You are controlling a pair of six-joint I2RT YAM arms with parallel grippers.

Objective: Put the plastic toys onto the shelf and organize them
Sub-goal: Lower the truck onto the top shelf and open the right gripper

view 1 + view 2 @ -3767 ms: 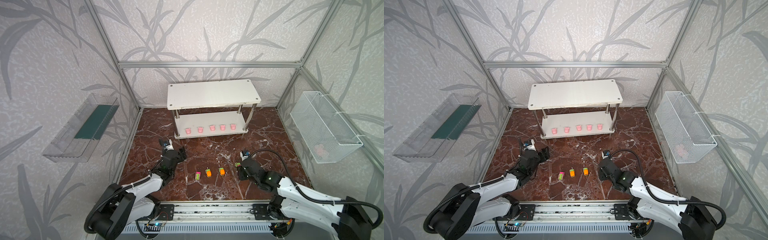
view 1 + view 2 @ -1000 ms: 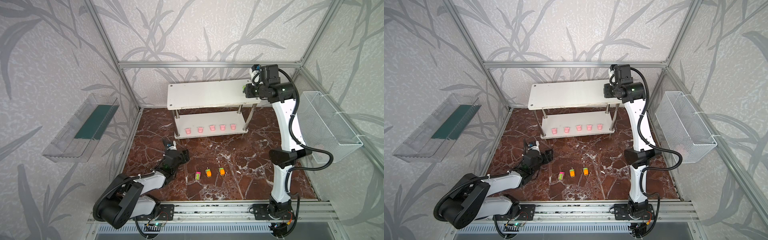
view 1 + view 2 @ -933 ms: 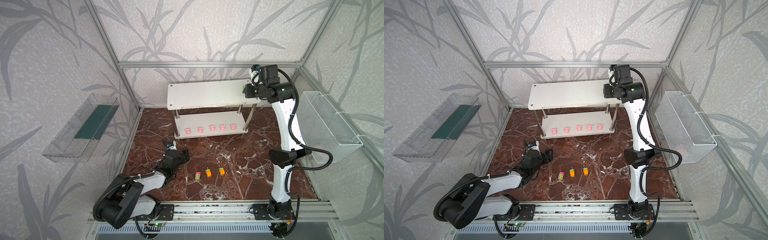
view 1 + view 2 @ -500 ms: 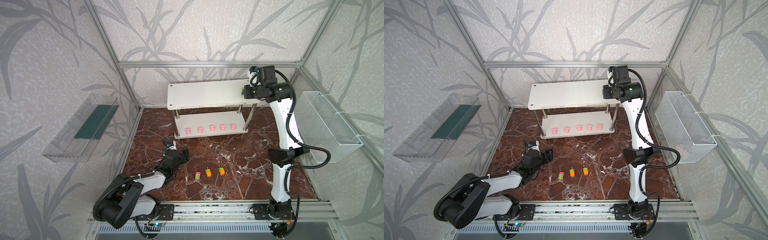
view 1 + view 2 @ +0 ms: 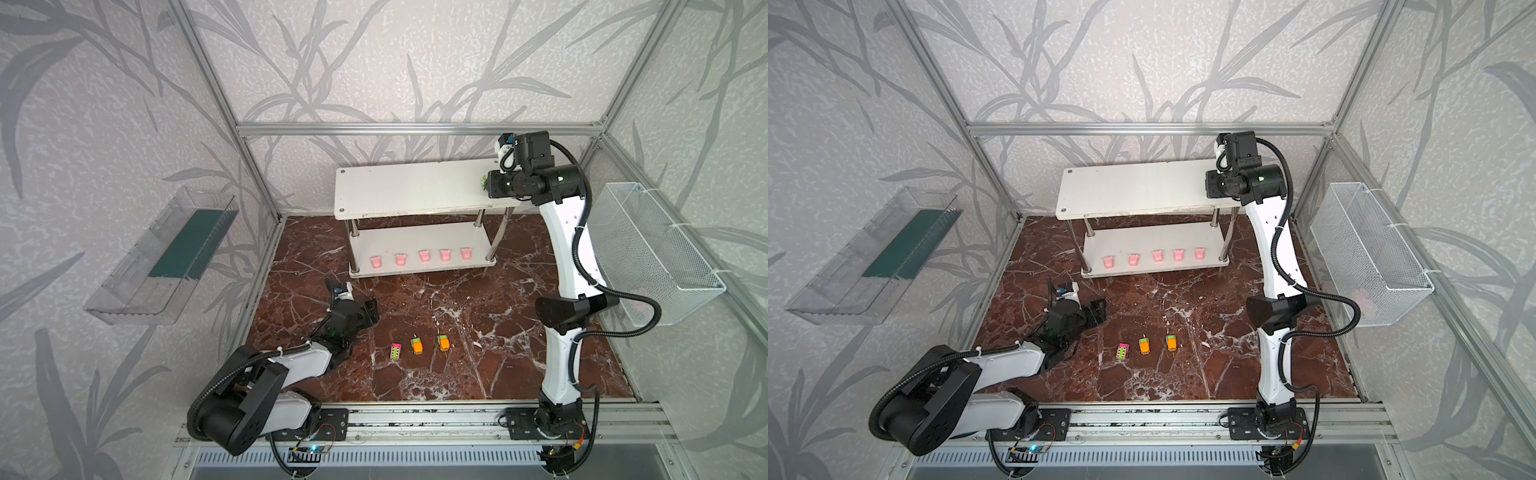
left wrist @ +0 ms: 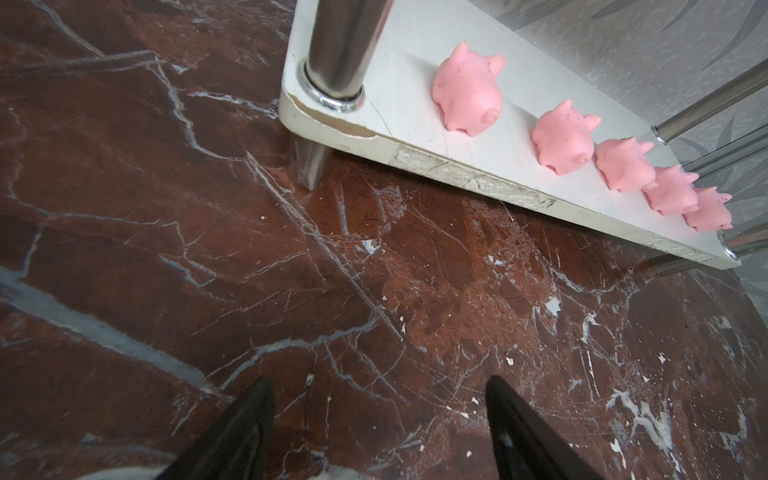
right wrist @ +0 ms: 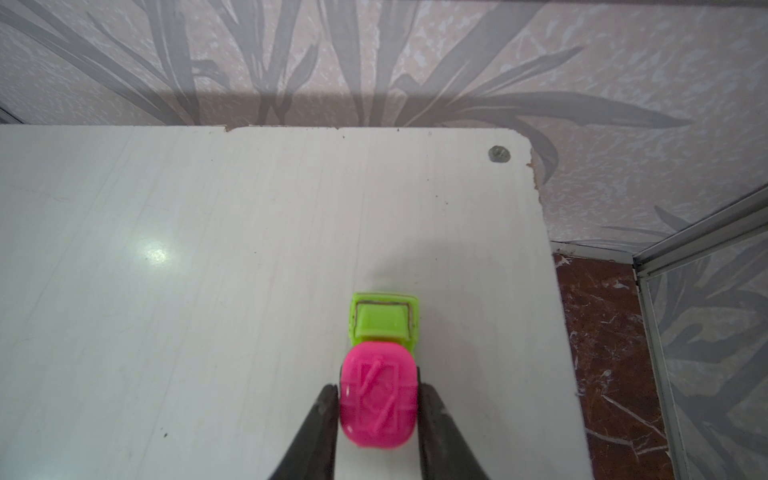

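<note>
Pink-and-green toy car [image 7: 382, 324] on the shelf [image 7: 208, 249] top, right gripper [image 7: 379, 390] at its sides.
In a top view, three cars [image 5: 417, 345] sit on the floor [image 5: 478, 324]. Left wrist: five pink pigs [image 6: 467, 97] line the lower tier; left gripper [image 6: 380, 415] wide, empty. Right wrist: narrow jaws flank the car's pink back; grip cannot be told.

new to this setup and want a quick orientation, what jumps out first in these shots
The right arm stands tall, its right gripper at the right end of the top board of the shelf, fingers close on both sides of a pink-and-green toy car. Five pink pigs line the lower board, and three neon cars sit in a row on the marble floor near the open left gripper.
</note>
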